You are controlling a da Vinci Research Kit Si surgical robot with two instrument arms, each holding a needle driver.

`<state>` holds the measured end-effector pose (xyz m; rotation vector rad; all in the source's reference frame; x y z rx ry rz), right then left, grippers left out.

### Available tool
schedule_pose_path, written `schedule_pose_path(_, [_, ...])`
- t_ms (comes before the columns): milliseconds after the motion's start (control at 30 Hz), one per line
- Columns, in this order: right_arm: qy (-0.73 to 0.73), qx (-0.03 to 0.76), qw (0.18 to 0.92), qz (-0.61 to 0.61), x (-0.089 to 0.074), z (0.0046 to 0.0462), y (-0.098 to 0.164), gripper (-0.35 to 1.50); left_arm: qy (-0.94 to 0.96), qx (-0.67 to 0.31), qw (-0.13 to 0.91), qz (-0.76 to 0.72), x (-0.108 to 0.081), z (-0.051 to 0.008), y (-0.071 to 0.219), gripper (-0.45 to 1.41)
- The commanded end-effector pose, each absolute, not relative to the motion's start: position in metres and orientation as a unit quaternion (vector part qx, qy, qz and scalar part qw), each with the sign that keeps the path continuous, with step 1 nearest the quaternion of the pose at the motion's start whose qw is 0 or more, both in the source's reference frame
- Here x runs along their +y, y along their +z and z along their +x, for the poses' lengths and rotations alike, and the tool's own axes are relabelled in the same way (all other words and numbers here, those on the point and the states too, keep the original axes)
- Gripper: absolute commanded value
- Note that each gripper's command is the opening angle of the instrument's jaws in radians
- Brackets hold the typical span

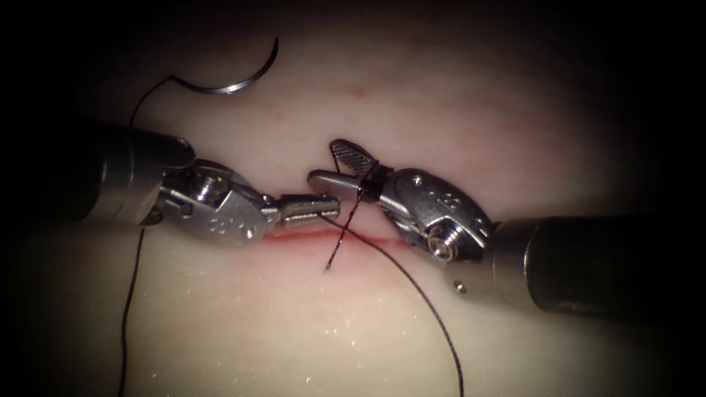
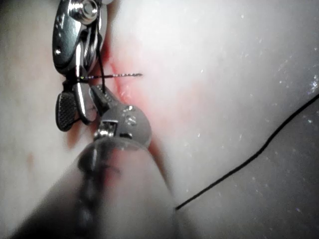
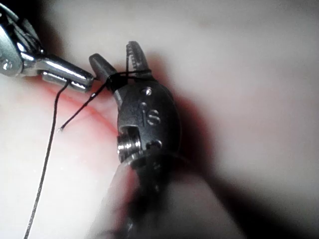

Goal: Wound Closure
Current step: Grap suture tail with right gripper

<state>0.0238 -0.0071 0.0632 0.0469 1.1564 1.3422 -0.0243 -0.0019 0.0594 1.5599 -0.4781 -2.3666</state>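
The curved needle [image 1: 234,79] lies free on the tissue [image 1: 294,331], far left of and behind the cut [image 1: 294,235], held by neither tool. My left tool [image 1: 312,207] reaches in over the cut with its jaws shut on the black thread [image 1: 412,283], which trails toward the front right. Facing it, my right tool [image 1: 325,162] has its jaws open and empty. Thread is looped around them [image 3: 124,74] near their base. A short free thread end [image 1: 337,250] hangs from that loop over the cut. The two tools' tips nearly touch [image 3: 87,74].
A second stretch of thread [image 1: 131,294] runs from the needle's tail down the left side, passing behind the left tool's shaft. Red fluid [image 2: 124,89] lines the cut under both tools. Small wet specks dot the front of the tissue.
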Motion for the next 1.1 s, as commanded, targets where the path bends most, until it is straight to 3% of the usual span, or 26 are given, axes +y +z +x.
schedule_pose_path(33, [0.586, 0.507, 0.632, 0.023, -0.0074, 0.0247, 0.0638, 0.89, -0.816, -0.163, 0.134, 0.538, -0.0022, -0.0249, 0.0599, -0.45])
schedule_pose_path(500, [0.591, 0.497, 0.633, 0.051, -0.0084, 0.0257, 0.0649, 0.76, -0.815, -0.161, 0.139, 0.539, -0.0029, -0.0248, 0.0600, -0.45])
schedule_pose_path(600, [0.592, 0.497, 0.633, 0.052, -0.0083, 0.0257, 0.0648, 0.63, -0.814, -0.162, 0.140, 0.540, -0.0031, -0.0248, 0.0601, -0.45])
schedule_pose_path(633, [0.592, 0.496, 0.633, 0.052, -0.0082, 0.0256, 0.0647, 0.44, -0.814, -0.162, 0.140, 0.539, -0.0032, -0.0248, 0.0601, -0.45])
schedule_pose_path(700, [0.589, 0.498, 0.633, 0.060, -0.0084, 0.0254, 0.0646, -0.35, -0.814, -0.161, 0.142, 0.540, -0.0033, -0.0248, 0.0601, -0.45])
schedule_pose_path(1100, [0.560, 0.520, 0.644, 0.033, -0.0093, 0.0259, 0.0629, -0.35, -0.812, -0.156, 0.143, 0.544, -0.0032, -0.0238, 0.0600, -0.45])
